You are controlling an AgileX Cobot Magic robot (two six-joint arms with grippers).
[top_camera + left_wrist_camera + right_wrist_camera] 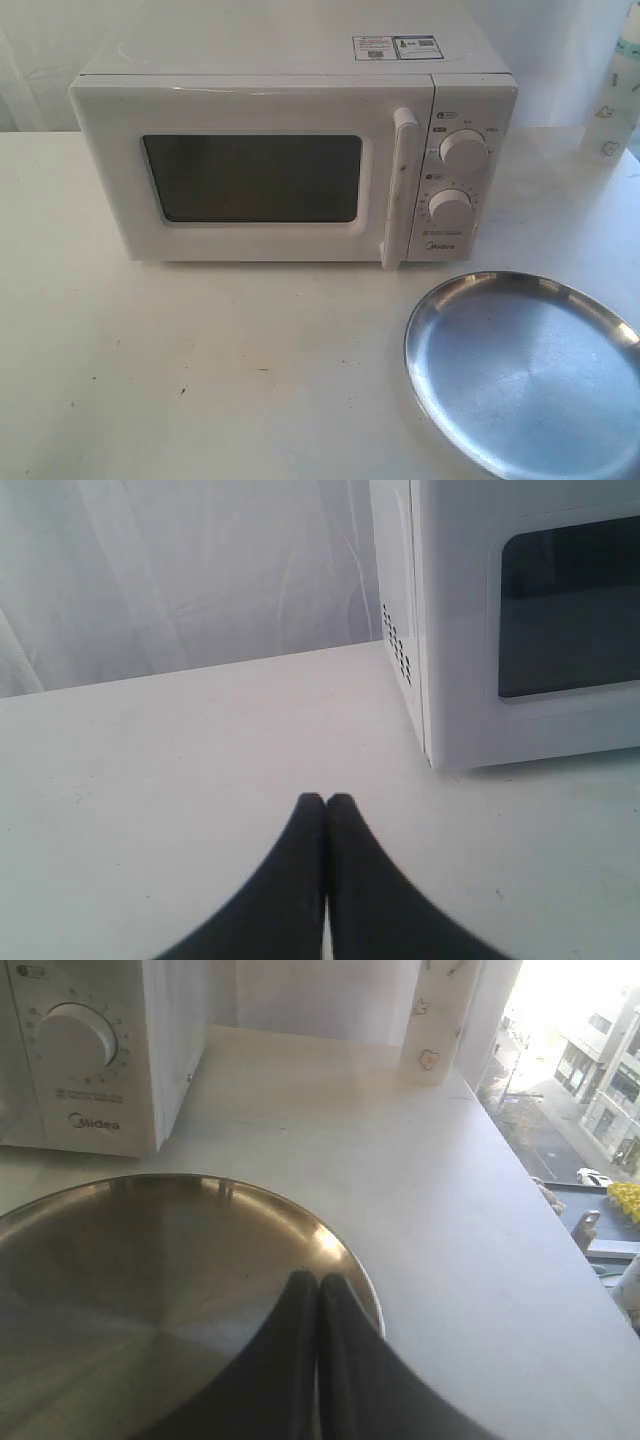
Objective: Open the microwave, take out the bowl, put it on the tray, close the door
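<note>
Exterior view first: the large white boxy microwave (290,60) sits square on the white counter (200,370). Its white front door (250,110) is flush shut, and the dark window gives nothing away of the inside. The tall white bar handle (403,185) stands upright beside two round white knobs (463,151), one above the other. "Midea" (440,245) reads clearly under the lower knob. The two stickers (395,46) on the top are too small to read. In front and to the right lies the large round shiny silver tray (520,370), bare, apart from the microwave. A pale plastic bottle (615,90) stands at the far right edge.

Over to the left wrist view: the left claw (325,800) is clenched, its black fingertips (305,830) pressed together on nothing. It hangs low over bare counter, aimed at the microwave's door-side corner, where side vent slots show.

Right wrist view now: the right claw (318,1280) is clenched too, black fingers together and empty. It is poised over the tray's right part. Beyond it, the control panel's knob and the "Midea" logo (93,1122) are readable. The bottle (440,1020) stands further back and carries small printed icons that cannot be read.
</note>
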